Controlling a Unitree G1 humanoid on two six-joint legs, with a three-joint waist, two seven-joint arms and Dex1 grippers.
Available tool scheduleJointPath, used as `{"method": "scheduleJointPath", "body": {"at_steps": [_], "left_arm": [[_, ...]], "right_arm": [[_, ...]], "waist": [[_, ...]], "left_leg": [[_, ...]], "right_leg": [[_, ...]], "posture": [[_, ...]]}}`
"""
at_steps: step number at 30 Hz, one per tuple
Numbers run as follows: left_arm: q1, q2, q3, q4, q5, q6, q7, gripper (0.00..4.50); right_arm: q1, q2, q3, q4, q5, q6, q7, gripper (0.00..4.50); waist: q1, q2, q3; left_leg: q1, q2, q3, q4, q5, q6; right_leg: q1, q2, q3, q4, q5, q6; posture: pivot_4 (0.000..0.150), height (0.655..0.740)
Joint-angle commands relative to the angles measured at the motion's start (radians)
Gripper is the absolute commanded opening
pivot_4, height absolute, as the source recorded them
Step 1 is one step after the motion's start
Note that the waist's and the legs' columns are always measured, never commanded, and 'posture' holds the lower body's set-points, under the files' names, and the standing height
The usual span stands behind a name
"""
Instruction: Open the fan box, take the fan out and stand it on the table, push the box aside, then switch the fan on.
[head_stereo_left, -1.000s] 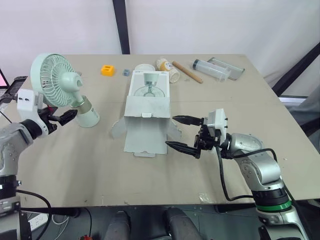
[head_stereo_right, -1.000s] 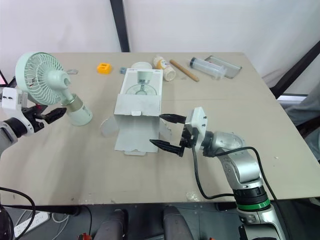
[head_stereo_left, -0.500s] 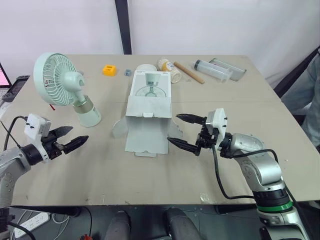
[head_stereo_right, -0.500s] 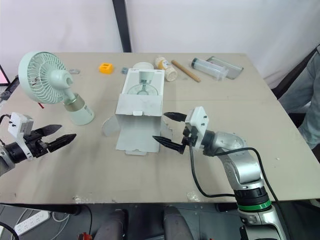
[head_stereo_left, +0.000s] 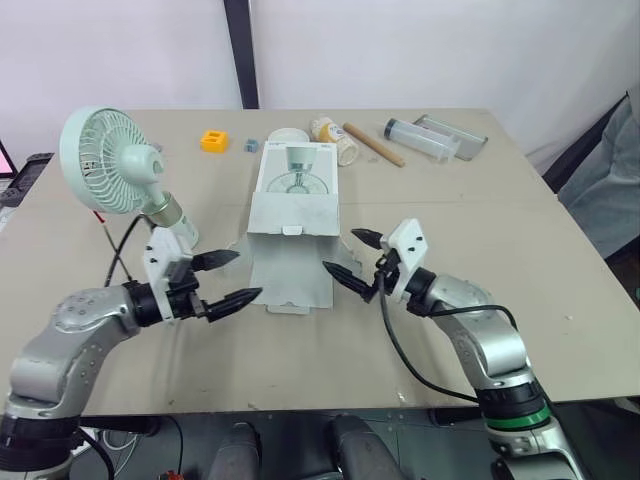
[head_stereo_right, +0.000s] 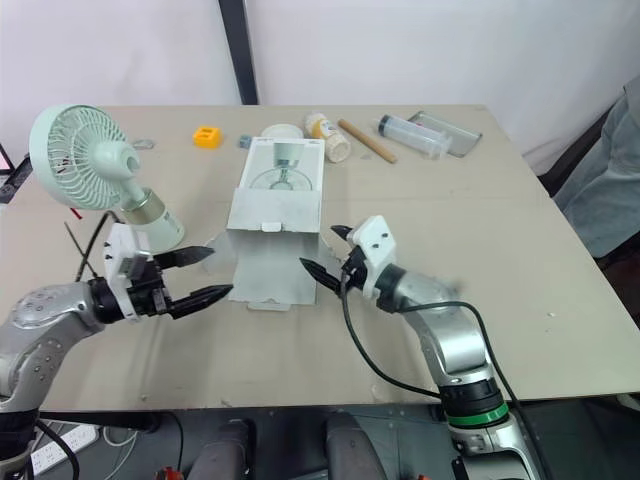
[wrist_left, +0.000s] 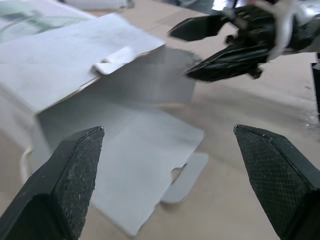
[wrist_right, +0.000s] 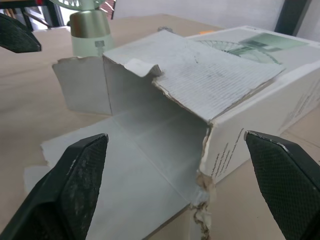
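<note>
Nearest, flanking the open end of the box (head_stereo_left: 295, 210) with left fingers (head_stereo_left: 232, 298) and right fingers (head_stereo_left: 345, 278), both pairs spread wide, gripping nothing. Opened, emptied, lying flat on the surface (head_stereo_left: 480, 210). Farther, left of the box, fan (head_stereo_left: 110, 160) upright. Left to do: pushing aside, switching on.

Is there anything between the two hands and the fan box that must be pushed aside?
Nothing visible does. The left hand and the right hand, both open, sit on either side of the open end of the box, with only its flaps nearby. The fan stands clear, to the left.
</note>
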Motion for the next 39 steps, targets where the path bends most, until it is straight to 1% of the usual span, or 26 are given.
{"method": "scheduleJointPath", "body": {"at_steps": [1, 7, 8, 13, 15, 16, 17, 18, 19, 32, 37, 39], "left_arm": [[-0.004, -0.02, -0.055, 0.005, 0.058, -0.093, -0.02, 4.42], [-0.01, -0.044, -0.099, 0.013, 0.086, -0.129, -0.015, 4.42], [-0.012, -0.049, -0.104, 0.014, 0.089, -0.13, -0.012, 4.5], [-0.013, -0.058, -0.118, 0.015, 0.096, -0.139, -0.007, 4.5], [-0.011, -0.062, -0.121, 0.015, 0.095, -0.14, -0.005, 4.5], [-0.01, -0.064, -0.123, 0.015, 0.095, -0.141, -0.004, 4.5], [-0.009, -0.066, -0.125, 0.014, 0.095, -0.141, -0.003, 4.5], [-0.008, -0.068, -0.127, 0.014, 0.096, -0.141, -0.002, 4.5], [-0.008, -0.072, -0.128, 0.014, 0.098, -0.142, -0.002, 4.5], [-0.002, -0.099, -0.153, 0.014, 0.116, -0.158, 0.009, 4.5], [-0.004, -0.102, -0.156, 0.017, 0.119, -0.165, 0.003, 4.5], [-0.007, -0.102, -0.157, 0.026, 0.121, -0.171, -0.001, 4.5]], "right_arm": [[-0.045, 0.058, 0.016, 0.035, -0.066, 0.02, -0.115, 4.5], [-0.065, 0.103, 0.011, 0.097, -0.105, 0.015, -0.176, 4.5], [-0.065, 0.109, 0.007, 0.102, -0.104, 0.015, -0.182, 3.98], [-0.06, 0.119, -0.001, 0.107, -0.116, 0.009, -0.205, 2.49], [-0.057, 0.122, -0.004, 0.105, -0.116, 0.007, -0.207, 1.5], [-0.056, 0.122, -0.005, 0.106, -0.117, 0.006, -0.208, 1.27], [-0.056, 0.122, -0.005, 0.106, -0.118, 0.006, -0.208, 0.83], [-0.056, 0.122, -0.005, 0.107, -0.118, 0.005, -0.209, 0.63], [-0.056, 0.122, -0.007, 0.108, -0.12, 0.005, -0.211, 0.07], [-0.043, 0.113, -0.03, 0.095, -0.122, 0.006, -0.212, 0.07], [0.014, 0.084, -0.059, 0.002, -0.115, 0.034, -0.218, 0.07], [0.076, 0.066, -0.087, -0.088, -0.112, 0.049, -0.227, 0.07]], "waist": [[0.0, 0.0, 0.0], [0.0, 0.0, 0.0], [0.0, 0.0, 0.0], [0.0, 0.0, 0.0], [0.0, 0.0, 0.0], [0.0, 0.0, 0.0], [0.0, 0.0, 0.0], [0.0, 0.0, 0.0], [0.0, 0.0, 0.0], [0.0, 0.0, 0.0], [0.001, 0.0, 0.0], [0.002, 0.0, 0.0]], "left_leg": [[0.0, 0.0, 0.0, 0.0, 0.0, 0.0], [0.0, 0.0, 0.0, 0.0, 0.0, 0.0], [0.0, 0.0, 0.0, 0.0, 0.0, 0.0], [0.0, 0.0, 0.0, 0.0, 0.0, 0.0], [0.0, 0.0, 0.0, 0.0, 0.0, 0.0], [0.0, 0.0, 0.0, 0.0, 0.0, 0.0], [0.0, 0.0, 0.0, 0.0, 0.0, 0.0], [0.0, 0.0, 0.0, 0.0, 0.0, 0.0], [0.0, 0.0, 0.0, 0.0, 0.0, 0.0], [0.0, 0.0, 0.0, 0.0, 0.0, 0.0], [-0.001, 0.0, 0.0, 0.0, 0.0, 0.0], [0.0, 0.0, 0.0, 0.0, 0.0, 0.0]], "right_leg": [[0.0, 0.0, 0.0, 0.0, 0.0, 0.0], [0.0, 0.0, 0.0, 0.0, 0.0, 0.0], [0.0, 0.0, 0.0, 0.0, 0.0, 0.0], [0.0, 0.0, 0.0, 0.0, 0.0, 0.0], [0.0, 0.0, 0.0, 0.0, 0.0, 0.0], [0.0, 0.0, 0.0, 0.0, 0.0, 0.0], [0.0, 0.0, 0.0, 0.0, 0.0, 0.0], [0.0, 0.0, 0.0, 0.0, 0.0, 0.0], [0.0, 0.0, 0.0, 0.0, 0.0, 0.0], [0.0, 0.0, 0.0, 0.0, 0.0, 0.0], [0.0, 0.0, 0.0, 0.0, 0.0, 0.0], [0.0, 0.0, 0.0, 0.0, -0.001, 0.001]], "posture": [[0.15, 0.74], [0.15, 0.74], [0.15, 0.74], [0.15, 0.74], [0.15, 0.74], [0.15, 0.74], [0.15, 0.74], [0.15, 0.74], [0.15, 0.74], [0.15, 0.74], [0.15, 0.74], [0.15, 0.74]]}}
